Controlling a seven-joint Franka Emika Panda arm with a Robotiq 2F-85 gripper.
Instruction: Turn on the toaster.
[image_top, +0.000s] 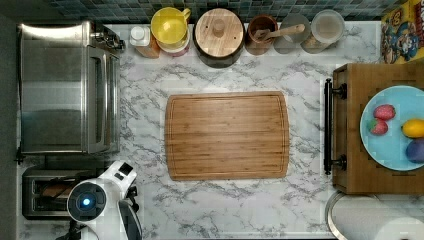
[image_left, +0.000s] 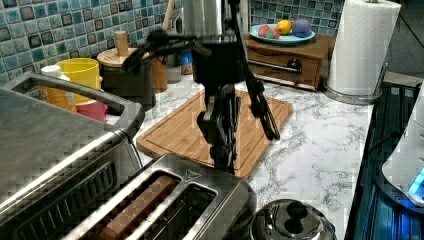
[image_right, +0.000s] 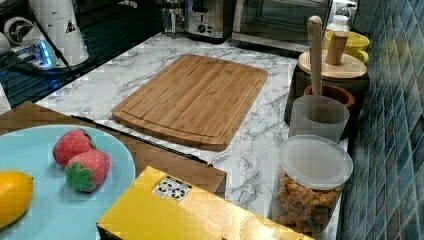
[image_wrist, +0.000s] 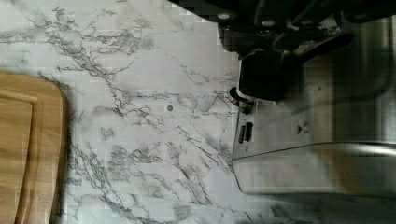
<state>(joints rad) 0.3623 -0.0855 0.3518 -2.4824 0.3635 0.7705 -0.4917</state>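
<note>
Right now, poised with the end effector pointing straight down, tips apparently pressed together, touching or just above the toaster. Directly beneath, the toaster's end wall facing the cutting board; just beside, on the worktop, the larger toaster oven. Best done by pressing vertically along that end face, staying close to the steel, to carry the lever down to its latch. No sideways shove: likely to slide the body. Seemingly bread in 1 of the 2 slots.
</note>
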